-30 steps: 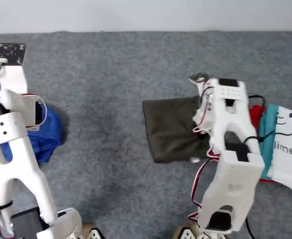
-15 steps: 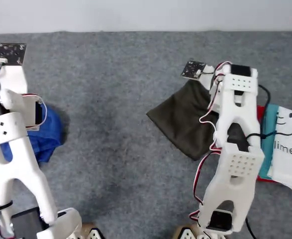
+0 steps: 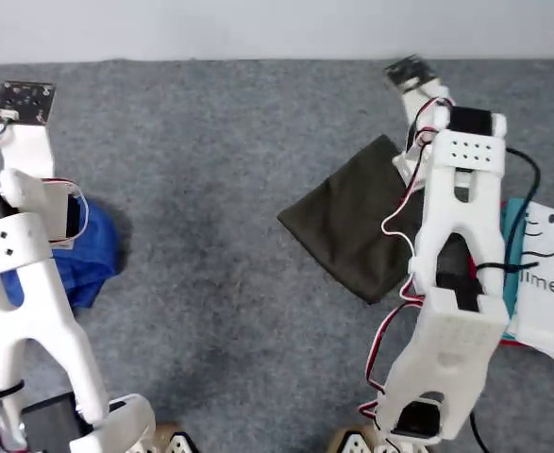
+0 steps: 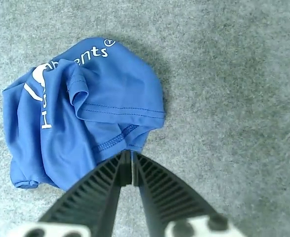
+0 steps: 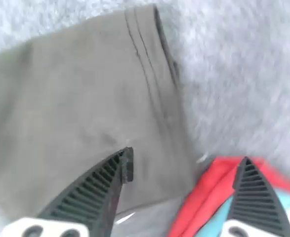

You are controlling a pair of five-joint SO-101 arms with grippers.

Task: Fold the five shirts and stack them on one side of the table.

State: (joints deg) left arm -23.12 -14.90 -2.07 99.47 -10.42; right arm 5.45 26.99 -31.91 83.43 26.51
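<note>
The grey table [image 3: 210, 189] carries a folded olive shirt [image 3: 347, 226] lying askew, one corner under the right arm [image 3: 456, 283]. Just beside the olive shirt, on the right arm's side, sits the stack: a white shirt [image 3: 550, 274] over teal and red layers [image 5: 219, 190]. Well away from the olive shirt, on the other side, a blue shirt [image 4: 80, 103] lies crumpled and unfolded.

The right gripper [image 5: 184, 170] hangs empty with its jaws wide apart — one tip above the olive shirt, the other above the red edge. The left gripper [image 4: 131, 165] is closed tip to tip well above the blue hem, and it pinches no cloth.

The step in hand looks like stacking the olive shirt. The next move calls for a firm pinch at its edge and a carry that keeps the fold.

White lettering marks the blue shirt, and dark lettering with a cartoon face marks the white one.
</note>
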